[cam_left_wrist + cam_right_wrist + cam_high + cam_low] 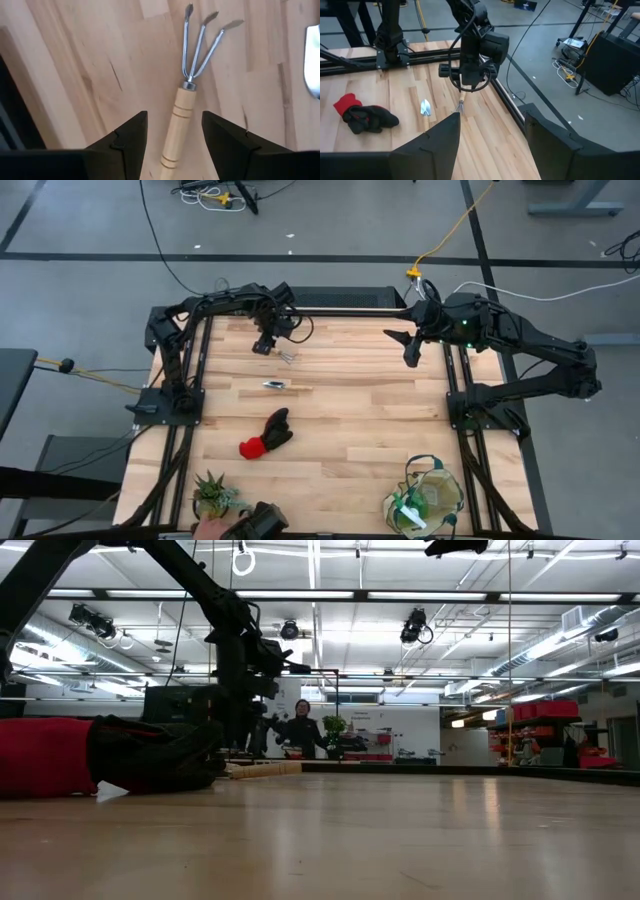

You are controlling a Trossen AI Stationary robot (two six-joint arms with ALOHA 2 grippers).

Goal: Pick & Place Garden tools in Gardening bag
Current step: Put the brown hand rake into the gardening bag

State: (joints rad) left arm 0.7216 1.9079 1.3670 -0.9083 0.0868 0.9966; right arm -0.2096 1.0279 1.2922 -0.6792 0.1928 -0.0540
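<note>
High view: left gripper (264,346) hovers upper centre over the rake (287,356); gardening bag (425,500) sits lower right; right gripper (409,350) waits upper right, fingers open, empty.
Left wrist view: open fingers (127,142) straddle the rake's handle (178,127) on the counter (90,65), nothing gripped. Likely reaching for the rake; next, lower and close.

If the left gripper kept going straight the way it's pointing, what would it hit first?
Most likely the rake. The left gripper is open, with the wooden handle lying between its fingers, so going on it would probably meet the handle, then the table. How far above it sits is unclear.
</note>
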